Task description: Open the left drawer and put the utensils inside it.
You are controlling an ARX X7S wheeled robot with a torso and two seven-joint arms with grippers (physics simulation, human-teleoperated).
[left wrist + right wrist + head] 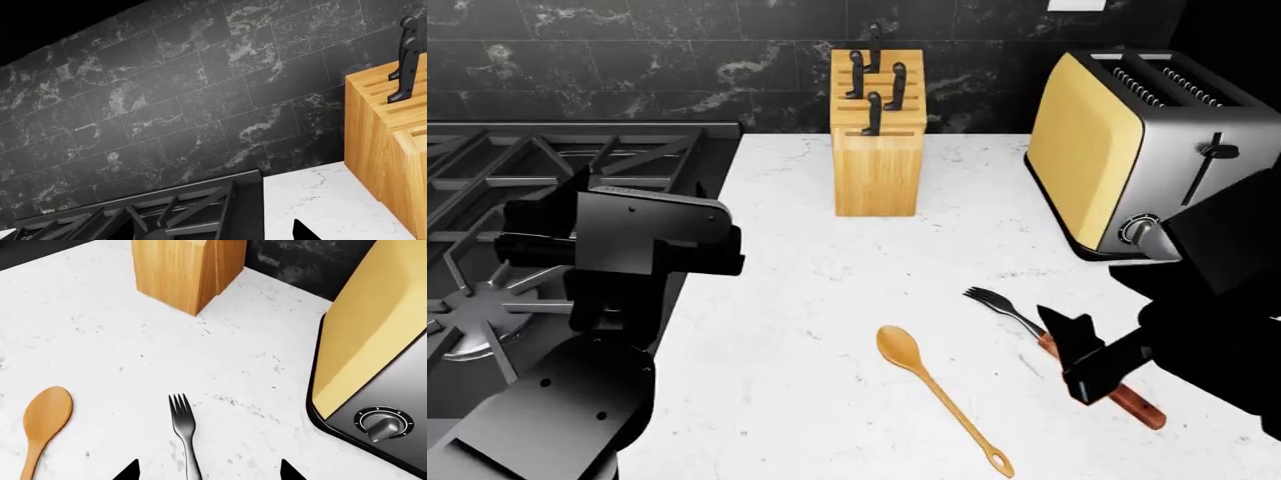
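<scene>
On the white marble countertop point(827, 300), a wooden knife block point(878, 140) with black-handled knives point(894, 85) stands at the back against the dark tiled wall point(167, 90), and a yellow-sided toaster point(1134, 150) sits to its right, its dial point(381, 426) facing the front. A black gas stove point(507, 200) fills the left side. None of these lies between the right gripper and the utensils.

The wooden spoon point(934, 390) lies flat near the front of the counter, bowl toward the back-left, its holed handle end running to the front-right. The fork point(1014, 315) lies just to its right and apart from it, on much the same diagonal, dark tines pointing back-left, reddish handle toward the front-right.

The right gripper point(208, 471) hovers over the fork's handle with its fingertips spread to either side of it (nothing pinched). The left gripper point(627, 240) is raised above the stove's edge; I cannot tell whether its jaws are apart or together. The drawer is out of view.
</scene>
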